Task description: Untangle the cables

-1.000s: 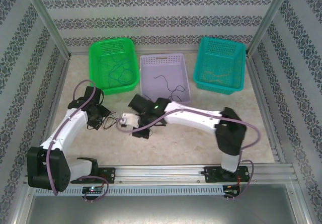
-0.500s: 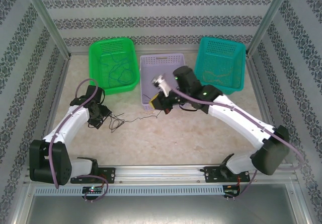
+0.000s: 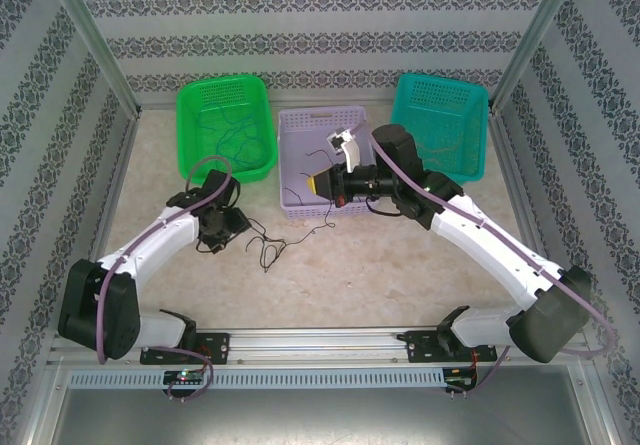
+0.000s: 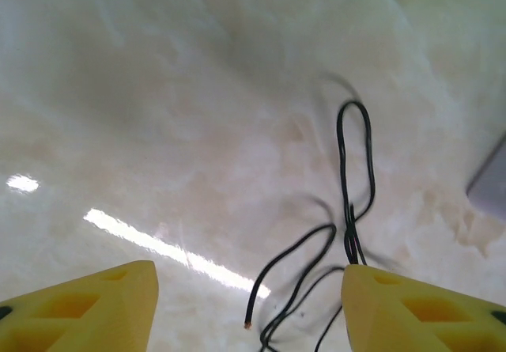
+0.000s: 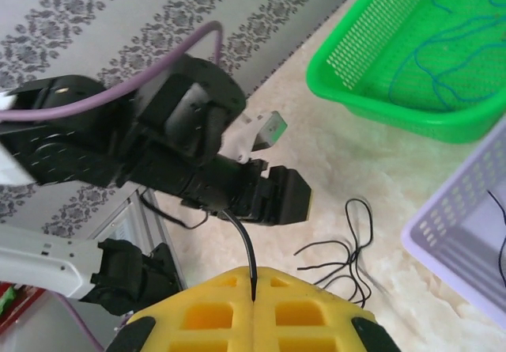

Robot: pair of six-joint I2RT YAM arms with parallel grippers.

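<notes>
The right end effector (image 3: pixel 320 182) has been carried from the middle of the worktop (image 3: pixel 400 265) to a place over the lavender basket (image 3: pixel 320 115), and the left end effector (image 3: pixel 232 227) has been shifted rightward toward the centre. The right end effector's yellow fingers (image 5: pixel 213 312) are pressed together on a black cable (image 5: pixel 247 249) that trails past the basket's near wall toward a loose black tangle (image 3: pixel 268 251) on the worktop. The left end effector is held low just beside that tangle, its fingers (image 4: pixel 95 304) apart and nothing gripped, with strands lying on the worktop between them. Blue cables (image 3: pixel 235 140) are seen in the green basket (image 3: pixel 220 82) and yellowish cables (image 3: pixel 435 153) in the teal basket (image 3: pixel 440 100).
</notes>
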